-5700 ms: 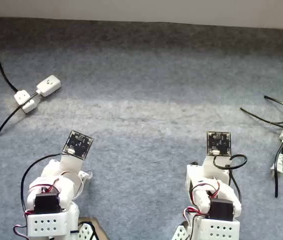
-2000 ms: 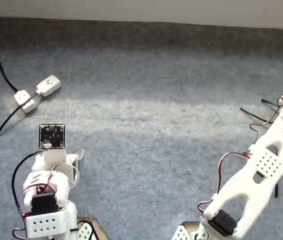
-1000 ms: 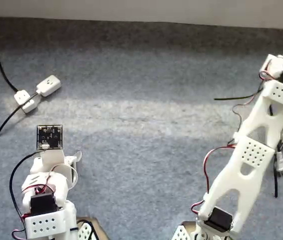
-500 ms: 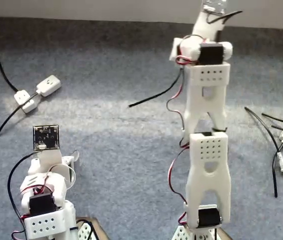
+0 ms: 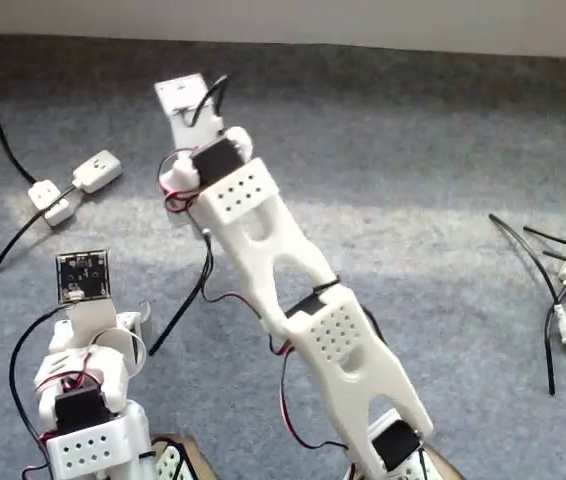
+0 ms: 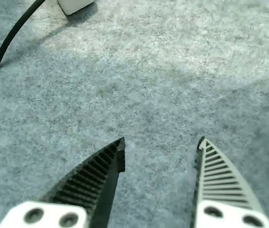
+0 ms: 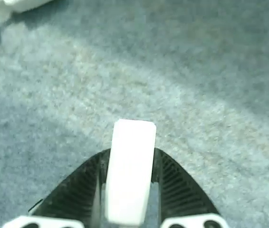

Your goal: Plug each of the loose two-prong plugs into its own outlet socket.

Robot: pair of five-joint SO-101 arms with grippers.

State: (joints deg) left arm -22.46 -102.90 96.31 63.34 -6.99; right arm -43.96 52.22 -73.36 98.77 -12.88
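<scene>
Where the right arm (image 5: pixel 293 300) ends, right gripper (image 7: pixel 130 159): clenched on a white block (image 7: pixel 129 185), one finger on each long side.
Block: lies along the fingers, its end sticking out past the fingertips; plug or socket, I cannot tell (no face with prongs or slots is turned this way).
Cord (image 5: pixel 185 300): black, runs from under the right arm's wrist down to the carpet (image 5: pixel 363 170); its free end lies just beside the left arm (image 5: pixel 83 400).
Left gripper (image 6: pixel 160 147): released, fingers spread wide, bare carpet between them.
Socket (image 5: pixel 96 170): white, flat on the carpet at the far left, near the right arm's wrist.
Second socket: white, just beside the first; thin black leads (image 5: pixel 8 150) run off from the pair both ways.
Tangle (image 5: pixel 563 290): more white plugs and black leads at the right edge, well apart from both grippers.
</scene>
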